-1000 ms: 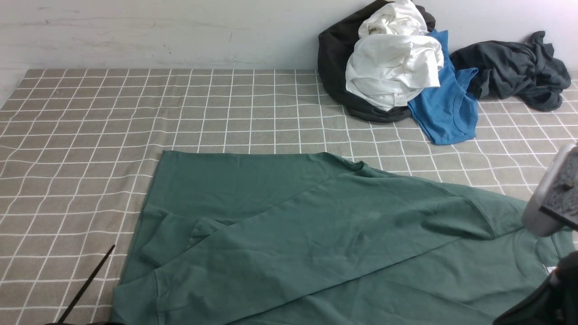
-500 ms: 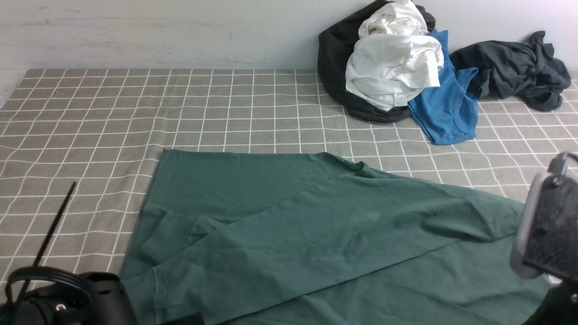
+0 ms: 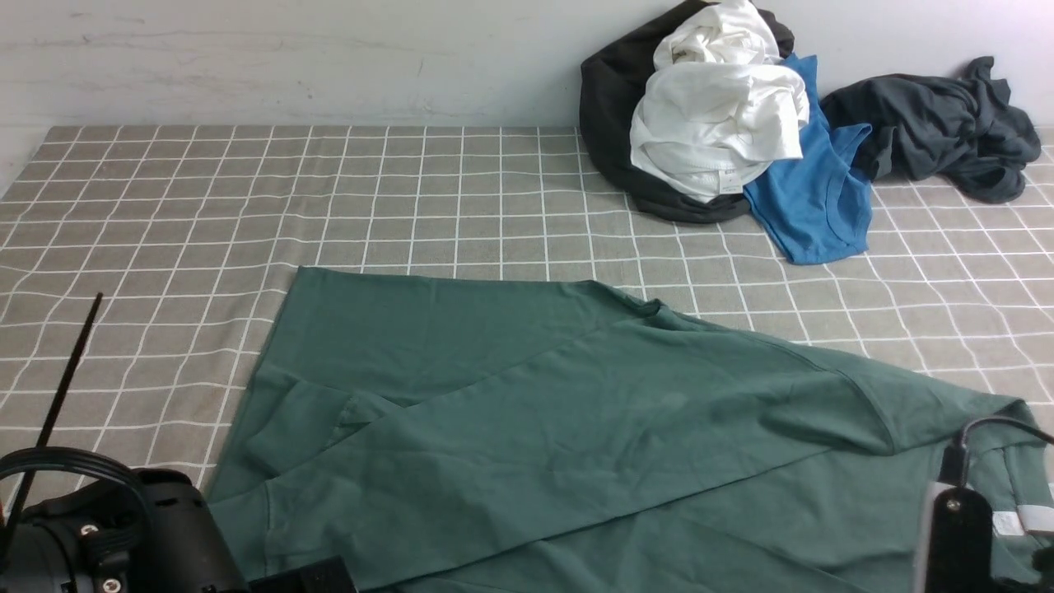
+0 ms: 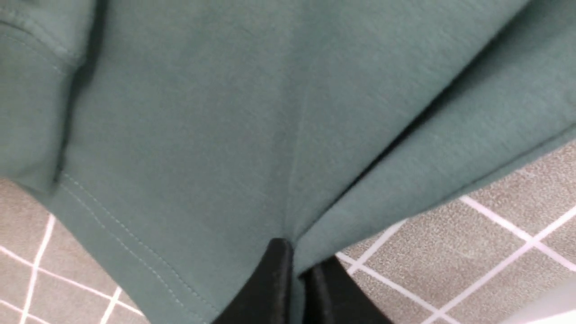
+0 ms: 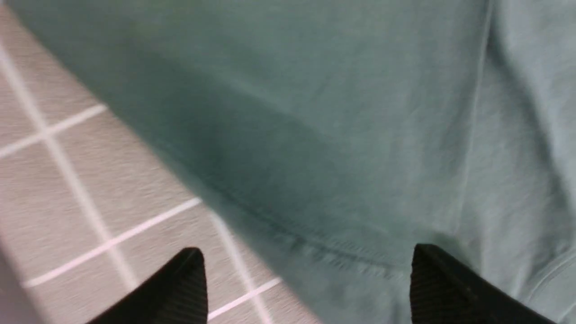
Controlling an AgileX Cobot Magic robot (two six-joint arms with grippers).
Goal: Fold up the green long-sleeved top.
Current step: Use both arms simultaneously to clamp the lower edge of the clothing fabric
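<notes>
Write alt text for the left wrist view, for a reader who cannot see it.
The left end effector, black and shut, pinches a fold of the green long-sleeved top, which fills most of the picture. A stitched hem runs along the top's edge, and the grey tablecloth with white grid lines shows beneath it.
</notes>
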